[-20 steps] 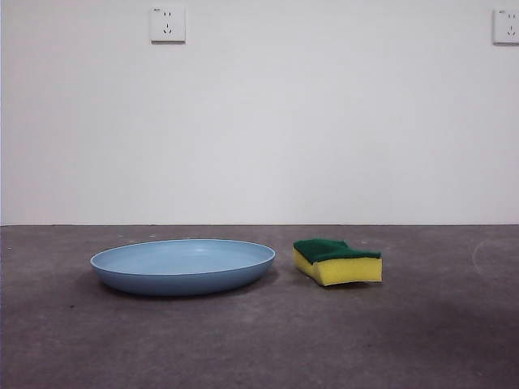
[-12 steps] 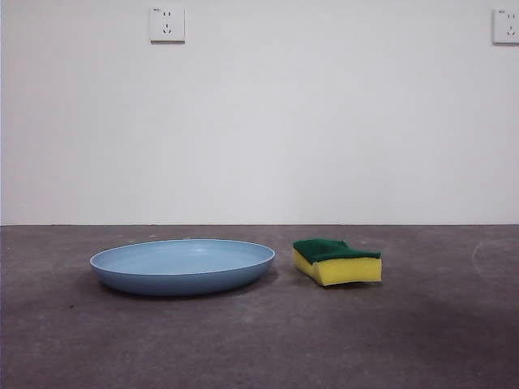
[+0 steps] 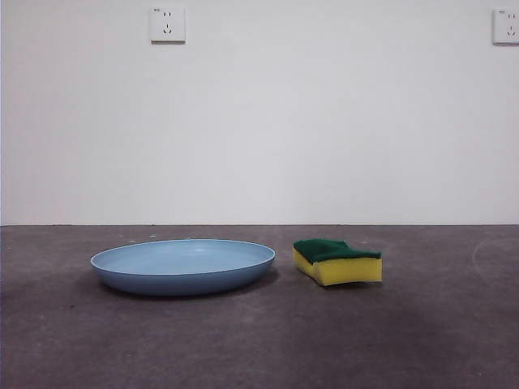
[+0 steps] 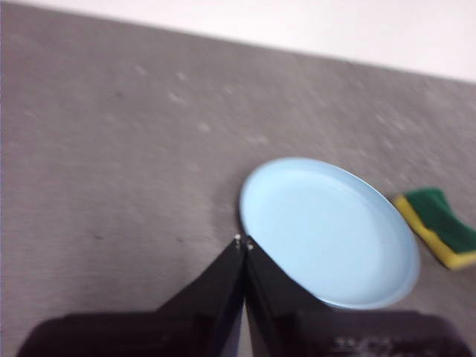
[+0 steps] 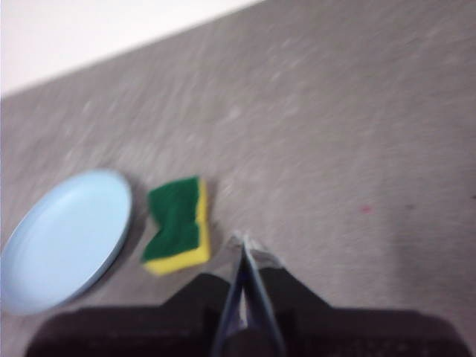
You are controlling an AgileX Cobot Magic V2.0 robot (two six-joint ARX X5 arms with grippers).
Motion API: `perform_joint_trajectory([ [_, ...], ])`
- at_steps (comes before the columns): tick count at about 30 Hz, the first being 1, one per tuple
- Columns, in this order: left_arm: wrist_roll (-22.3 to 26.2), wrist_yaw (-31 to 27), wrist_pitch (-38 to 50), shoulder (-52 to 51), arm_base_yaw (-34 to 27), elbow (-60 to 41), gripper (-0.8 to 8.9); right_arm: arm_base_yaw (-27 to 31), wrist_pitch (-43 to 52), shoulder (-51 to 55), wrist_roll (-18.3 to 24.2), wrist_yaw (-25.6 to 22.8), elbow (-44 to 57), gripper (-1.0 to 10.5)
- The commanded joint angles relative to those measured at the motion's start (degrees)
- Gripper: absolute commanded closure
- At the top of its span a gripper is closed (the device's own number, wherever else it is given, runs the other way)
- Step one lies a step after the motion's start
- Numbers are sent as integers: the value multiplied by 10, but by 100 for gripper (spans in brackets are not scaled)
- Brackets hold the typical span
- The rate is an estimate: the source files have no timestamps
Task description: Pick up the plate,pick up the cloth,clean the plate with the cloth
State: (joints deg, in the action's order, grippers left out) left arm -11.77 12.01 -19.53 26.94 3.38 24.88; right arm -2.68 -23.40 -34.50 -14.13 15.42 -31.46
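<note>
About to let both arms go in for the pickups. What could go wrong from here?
1. Both the left gripper and the right gripper have their jaws shut; unless they open, they may push things rather than grasp.
2. The plate lies flat on the table with a low, smooth rim, so the jaws could slip off it or slide it.
3. The sponge sits close beside the plate; a nudged plate may knock it.

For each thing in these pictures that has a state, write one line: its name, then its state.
plate: flat on the table, right way up, nothing in it
sponge: on the table beside the plate, apart from it, green side up
left gripper: shut, holds nothing
right gripper: shut, holds nothing
</note>
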Motion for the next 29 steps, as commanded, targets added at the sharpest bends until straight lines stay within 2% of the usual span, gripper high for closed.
perform_joint_trajectory([
  [1,25,42,-24,75,-1,55,819,0,-43,-70,59,55,-59,949],
  [4,50,82,-57,144,-1,109,818,0,-108,-146,104,109,-122,947],
  [9,61,125,-115,231,-1,176,813,-1,-179,-235,141,148,-188,935],
  [11,61,126,-128,252,-1,189,803,-1,-188,-255,141,146,-198,827],
  [12,61,126,-130,261,-1,192,760,-1,-188,-260,141,147,-200,746],
  [13,60,126,-130,266,-1,192,676,-1,-188,-264,141,146,-200,669],
  [15,57,125,-130,273,-1,192,515,-1,-188,-266,141,144,-200,554],
  [16,55,125,-130,275,-1,192,480,-1,-188,-266,141,144,-200,524],
  [21,51,125,-113,293,1,192,470,-1,-187,-266,140,145,-200,505],
  [23,33,125,-89,310,1,193,470,-1,-186,-266,140,145,-200,505],
  [29,26,123,-71,414,2,233,471,-1,-185,-266,136,145,-200,506],
])
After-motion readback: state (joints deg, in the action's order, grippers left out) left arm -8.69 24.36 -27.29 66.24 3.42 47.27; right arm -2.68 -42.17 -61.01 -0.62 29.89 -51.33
